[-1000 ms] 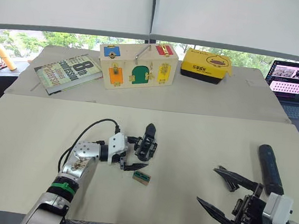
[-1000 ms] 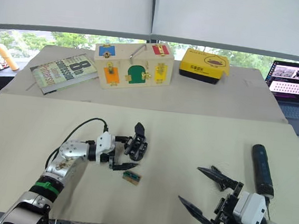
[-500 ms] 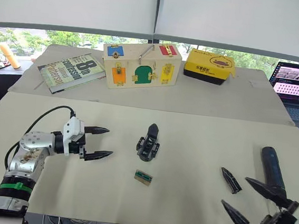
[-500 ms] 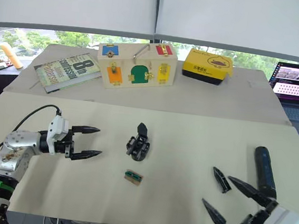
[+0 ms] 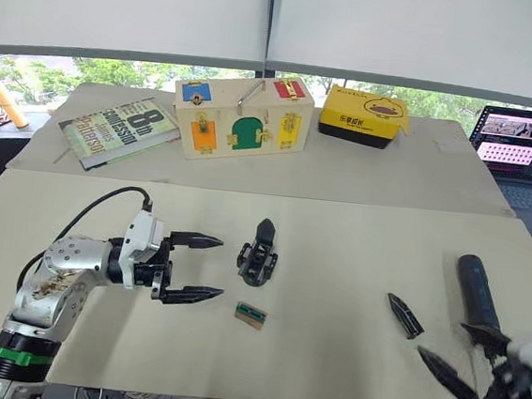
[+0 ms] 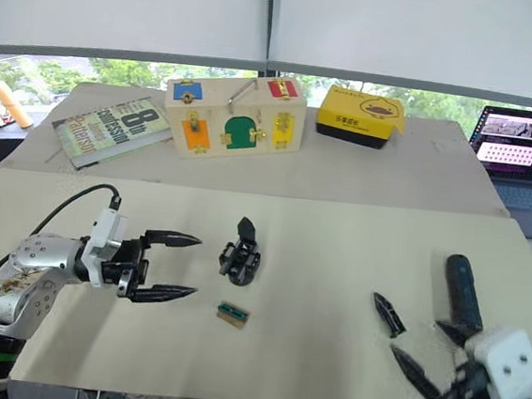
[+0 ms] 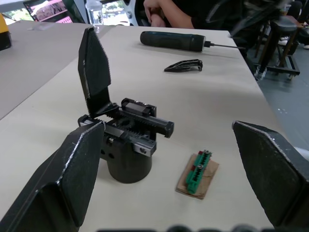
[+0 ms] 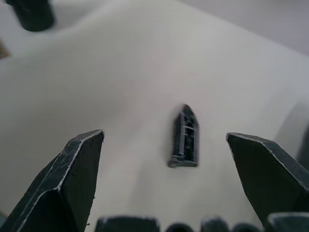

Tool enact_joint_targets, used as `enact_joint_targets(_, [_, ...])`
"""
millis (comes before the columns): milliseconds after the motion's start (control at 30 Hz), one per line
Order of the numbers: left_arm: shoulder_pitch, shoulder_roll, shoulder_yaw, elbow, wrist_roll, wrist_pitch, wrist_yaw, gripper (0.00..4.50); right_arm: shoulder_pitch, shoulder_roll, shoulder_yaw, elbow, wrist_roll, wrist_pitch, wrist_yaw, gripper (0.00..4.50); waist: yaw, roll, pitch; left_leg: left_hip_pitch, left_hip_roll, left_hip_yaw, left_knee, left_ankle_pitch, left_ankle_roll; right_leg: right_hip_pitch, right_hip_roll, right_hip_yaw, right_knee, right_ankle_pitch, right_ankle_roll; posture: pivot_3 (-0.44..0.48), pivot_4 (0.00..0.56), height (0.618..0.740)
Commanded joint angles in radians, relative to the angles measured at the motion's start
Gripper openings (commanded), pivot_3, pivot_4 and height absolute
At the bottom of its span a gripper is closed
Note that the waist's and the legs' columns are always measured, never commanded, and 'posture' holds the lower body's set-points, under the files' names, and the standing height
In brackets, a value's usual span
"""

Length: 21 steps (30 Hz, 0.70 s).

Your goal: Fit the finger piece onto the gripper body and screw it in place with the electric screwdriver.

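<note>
The gripper body stands upright mid-table with its one black finger pointing up. My left gripper is open just left of it, tips aimed at it and apart from it; the left wrist view has the gripper body between and beyond the fingers. The finger piece lies flat to the right. The electric screwdriver lies further right. My right gripper is open at the near right edge, short of the finger piece, which sits centred ahead of its fingers.
A small green terminal block lies just in front of the gripper body. A wooden latch box, a book, a yellow case and a laptop sit at the back. A person sits beyond the screwdriver.
My left gripper left the gripper body, swung left, then came partway back toward it. My right gripper drew back from the finger piece to the right. The camera also shifted.
</note>
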Motion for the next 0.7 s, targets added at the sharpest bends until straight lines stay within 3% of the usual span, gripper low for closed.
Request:
enact_joint_targets(33, [-0.017, 0.027, 0.016, -0.068, -0.047, 0.052, -0.003, 4.46, -0.088, -0.200, -0.038, 0.038, 0.135, 0.320, -0.038, 4.50, 0.002, 0.000, 0.000, -0.001, 0.000, 0.000, 0.000, 0.000, 0.000, 0.001, 0.001, 0.000, 0.000, 0.000, 0.000, 0.000, 0.150, 0.740])
enact_joint_targets(133, [-0.021, 0.035, 0.008, -0.085, -0.052, 0.074, -0.009, 4.46, -0.179, -0.384, 0.015, 0.104, 0.186, 0.550, -0.036, 4.50, 0.004, -0.001, 0.000, -0.004, -0.001, 0.000, 0.000, 0.000, 0.001, 0.001, 0.000, 0.001, -0.002, 0.000, 0.000, 0.000, 0.150, 0.740])
enact_joint_targets(267, [-0.020, 0.030, -0.006, -0.099, -0.043, 0.079, -0.001, 4.46, -0.392, -0.458, 0.178, 0.197, 0.169, 0.636, -0.080, 4.50, 0.005, -0.003, 0.001, -0.003, -0.001, -0.003, 0.001, 0.000, 0.001, -0.001, 0.003, -0.004, -0.003, 0.002, 0.004, 0.000, 0.150, 0.740])
enact_joint_targets(500, [0.008, 0.032, -0.013, -0.132, -0.042, 0.077, 0.005, 4.46, -0.712, -0.511, 0.502, 0.327, 0.090, 0.787, -0.096, 4.50, 0.004, -0.003, 0.001, -0.005, -0.002, -0.004, 0.001, 0.000, 0.002, -0.001, 0.002, -0.007, -0.004, 0.001, 0.006, 0.000, 0.150, 0.740])
enact_joint_targets(700, [0.015, 0.035, -0.012, -0.150, -0.053, 0.099, 0.023, 4.46, -0.852, -0.460, 0.629, 0.340, 0.051, 0.866, -0.098, 4.50, 0.000, -0.002, 0.001, -0.004, -0.002, -0.004, 0.001, 0.000, 0.001, 0.000, 0.002, -0.008, -0.003, 0.001, 0.006, 0.000, 0.150, 0.740])
